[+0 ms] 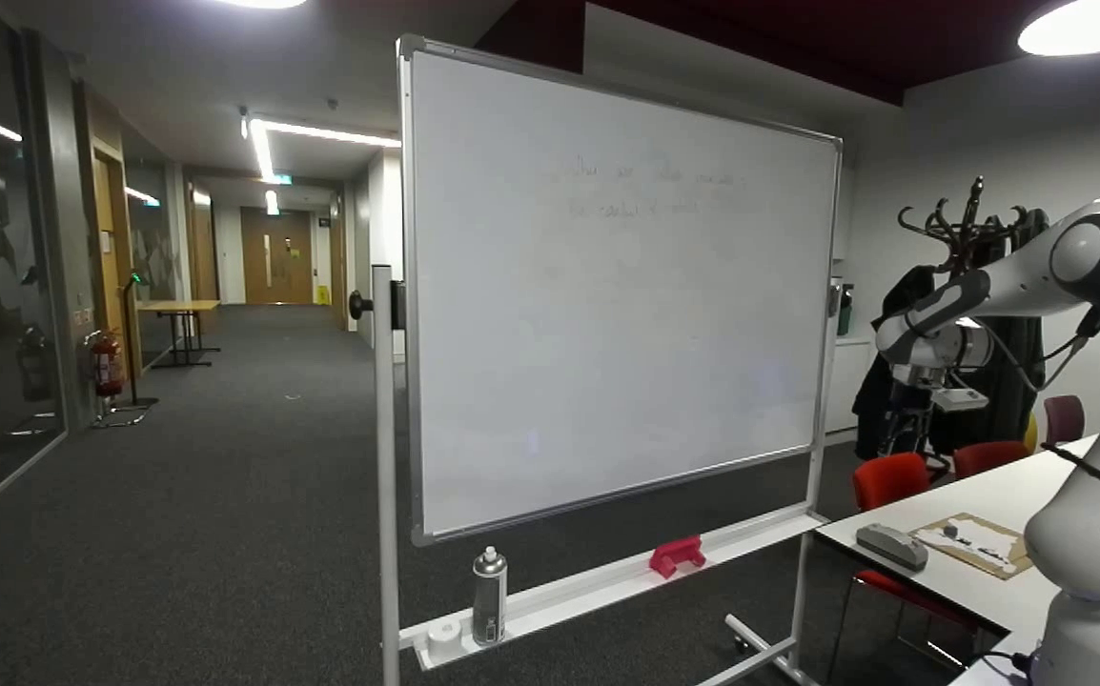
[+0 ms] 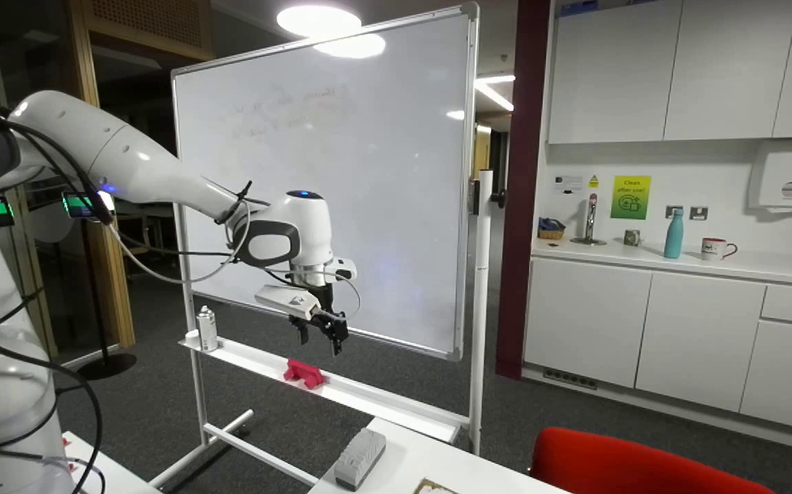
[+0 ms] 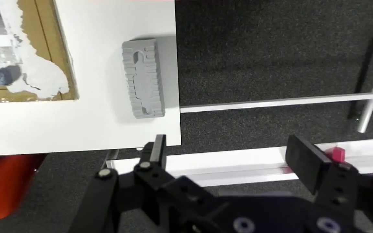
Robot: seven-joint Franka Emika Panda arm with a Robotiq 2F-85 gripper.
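Below blk two-finger end effector [image 2: 318, 341], jaws wide apart: red angular plastic-looking block [image 2: 304, 373] on long wht tray [image 2: 368, 400]. Also below, off to one side: grey ribbed rect. block [image 3: 143, 79] on flat wht worktop [image 3: 86, 129].

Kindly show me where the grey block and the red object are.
Grey block [image 3: 144, 79]: wrist view, middle of its top face.
Red object [image 1: 678, 551]: in an exterior view, on its upper part.
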